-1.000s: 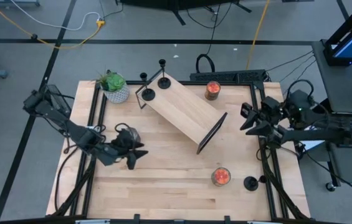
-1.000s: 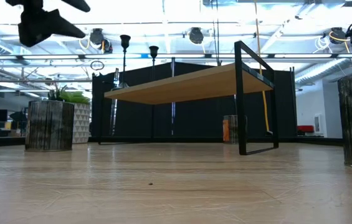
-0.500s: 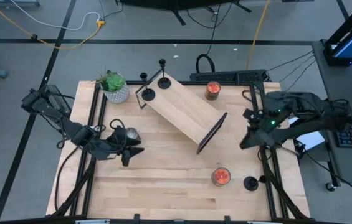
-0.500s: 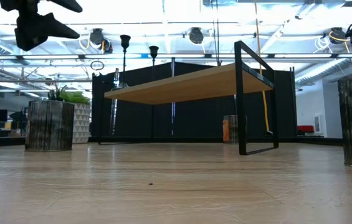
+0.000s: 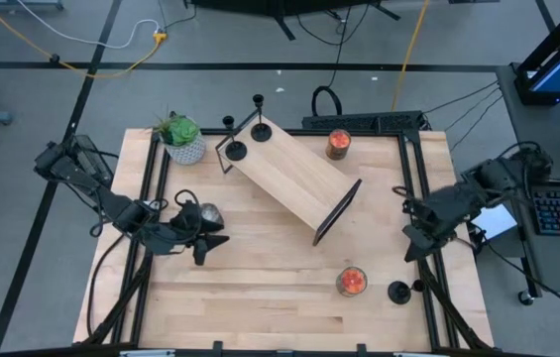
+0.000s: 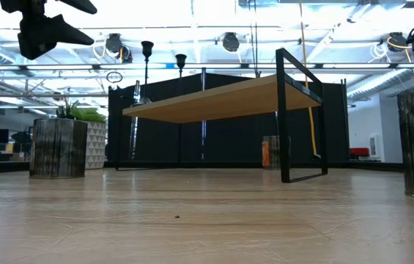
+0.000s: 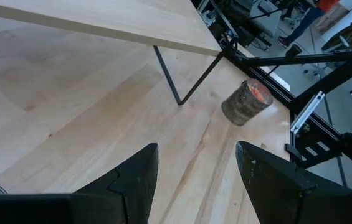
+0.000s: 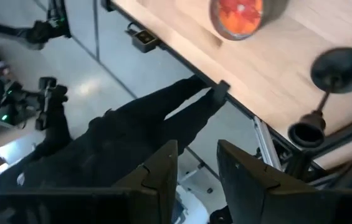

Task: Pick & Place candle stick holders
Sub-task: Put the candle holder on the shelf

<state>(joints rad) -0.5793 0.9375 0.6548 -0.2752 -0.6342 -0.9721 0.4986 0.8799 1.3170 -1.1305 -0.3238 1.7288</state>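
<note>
Two black candle stick holders (image 5: 260, 129) (image 5: 235, 151) stand by their disc bases on the far left end of the tilted wooden shelf (image 5: 294, 183); their stems show in the low view (image 6: 147, 53) (image 6: 181, 62). A third holder (image 5: 398, 292) stands by its disc base on the table's near right corner and also shows in the right wrist view (image 8: 339, 67). My right gripper (image 5: 410, 246) (image 8: 197, 146) is open and empty above the table's right edge, a little to the far side of that holder. My left gripper (image 5: 208, 246) (image 7: 195, 149) is open and empty above the table's left half.
A grey jar candle (image 5: 208, 213) stands beside my left gripper. A potted plant (image 5: 182, 139) stands at the far left. One orange jar candle (image 5: 338, 144) stands at the far right, another (image 5: 351, 282) near the third holder. The table's black frame rail (image 5: 428, 268) runs under my right gripper.
My right gripper has swung along the table's right edge toward the near edge, closer to the third holder, and its arm has turned. My left gripper has shifted slightly toward the table's left edge, then kept still.
</note>
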